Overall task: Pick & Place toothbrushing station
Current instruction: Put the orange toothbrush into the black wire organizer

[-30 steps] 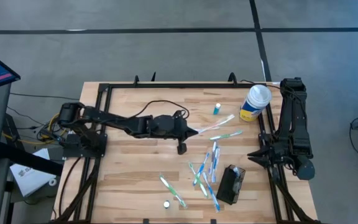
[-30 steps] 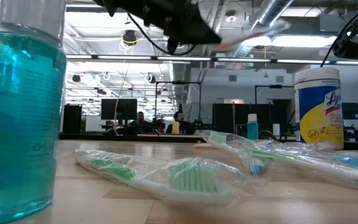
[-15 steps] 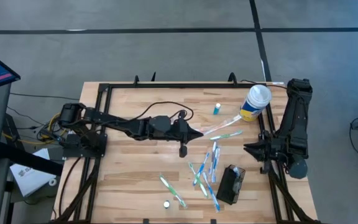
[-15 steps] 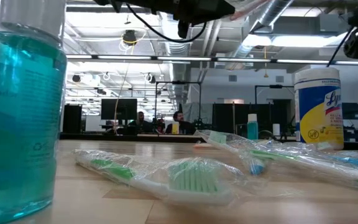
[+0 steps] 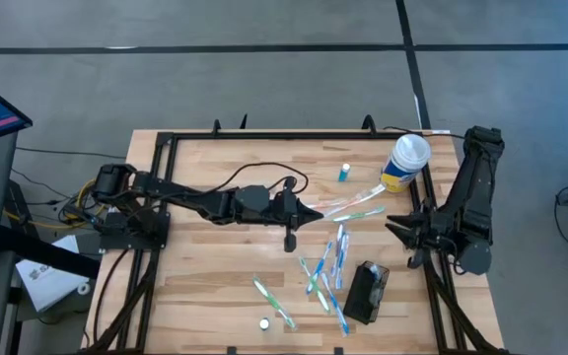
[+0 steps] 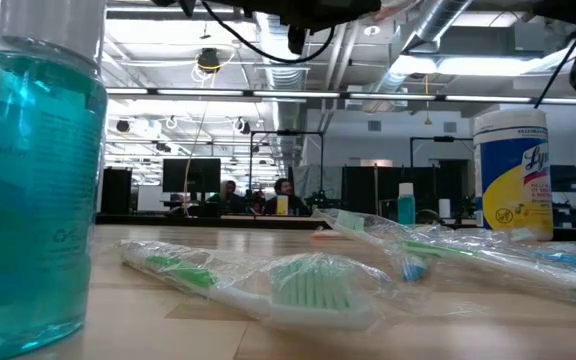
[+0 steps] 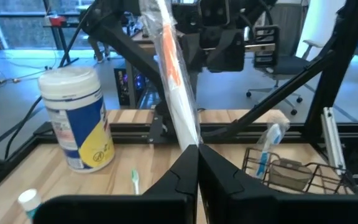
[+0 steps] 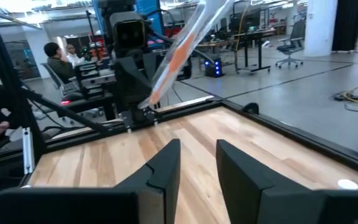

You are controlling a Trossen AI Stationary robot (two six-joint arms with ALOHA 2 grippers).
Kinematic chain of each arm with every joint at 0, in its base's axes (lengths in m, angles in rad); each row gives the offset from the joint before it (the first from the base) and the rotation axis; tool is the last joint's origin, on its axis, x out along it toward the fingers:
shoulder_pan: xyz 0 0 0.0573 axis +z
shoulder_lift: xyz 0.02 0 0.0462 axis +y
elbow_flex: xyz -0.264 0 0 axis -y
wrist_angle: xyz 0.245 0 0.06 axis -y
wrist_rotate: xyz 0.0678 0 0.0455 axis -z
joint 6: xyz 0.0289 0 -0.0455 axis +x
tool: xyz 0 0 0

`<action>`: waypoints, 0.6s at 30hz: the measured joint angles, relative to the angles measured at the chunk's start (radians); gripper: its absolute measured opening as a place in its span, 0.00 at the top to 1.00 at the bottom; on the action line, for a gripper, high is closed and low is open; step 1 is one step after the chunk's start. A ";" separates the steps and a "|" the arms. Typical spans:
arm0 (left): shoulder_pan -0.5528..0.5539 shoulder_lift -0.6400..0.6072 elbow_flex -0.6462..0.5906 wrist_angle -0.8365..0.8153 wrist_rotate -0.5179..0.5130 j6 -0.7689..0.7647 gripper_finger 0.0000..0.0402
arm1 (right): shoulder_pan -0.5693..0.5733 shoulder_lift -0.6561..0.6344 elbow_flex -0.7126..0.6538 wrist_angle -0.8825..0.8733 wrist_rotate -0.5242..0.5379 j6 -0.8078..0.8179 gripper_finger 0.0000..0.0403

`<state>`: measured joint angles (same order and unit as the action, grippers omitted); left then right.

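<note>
The toothbrushing station (image 5: 366, 293), a small black mesh box, stands on the table near its right front; in the left wrist view it (image 7: 291, 174) holds one brush. My left gripper (image 5: 311, 210) hovers over the table's middle, shut on a wrapped orange-and-white toothbrush (image 5: 348, 197). That brush points toward the table's right edge. My right gripper (image 5: 399, 237) waits at the right rail. In its own view it (image 8: 197, 155) is open with nothing between the fingers. My left gripper pinches the wrapped toothbrush by one end (image 7: 190, 142) between its two fingertips (image 7: 180, 163). The fingers lie nearly level, coming from the table's left, in line with the brush. The brush (image 7: 173, 68) sticks out past the fingertips, slanting upward, clear of the table.
A yellow-and-blue canister (image 5: 404, 163) with a white lid stands at the far right corner. Several wrapped toothbrushes (image 5: 328, 271) lie scattered left of the station. A small blue tube (image 5: 344, 173) stands near the far edge, and a blue mouthwash bottle (image 6: 28, 170) is close to the low camera.
My left gripper has risen a little with the toothbrush and tipped its fingers up toward level; in the low view it has climbed to the picture's top. My right arm has lifted and swung its gripper a little toward the far edge.
</note>
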<state>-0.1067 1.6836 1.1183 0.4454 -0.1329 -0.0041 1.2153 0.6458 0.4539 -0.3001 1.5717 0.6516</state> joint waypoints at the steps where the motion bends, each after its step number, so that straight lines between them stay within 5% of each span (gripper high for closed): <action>1: -0.002 0.000 0.000 0.005 0.000 0.001 1.00 | -0.006 0.000 0.006 0.000 0.000 -0.004 0.74; 18: -0.016 0.000 0.000 0.076 0.000 0.052 1.00 | -0.085 0.003 0.172 0.008 -0.070 -0.162 0.56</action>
<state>-0.1223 1.6836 1.1183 0.5217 -0.1329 0.0484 1.1298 0.6493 0.6263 -0.2923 1.5014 0.4898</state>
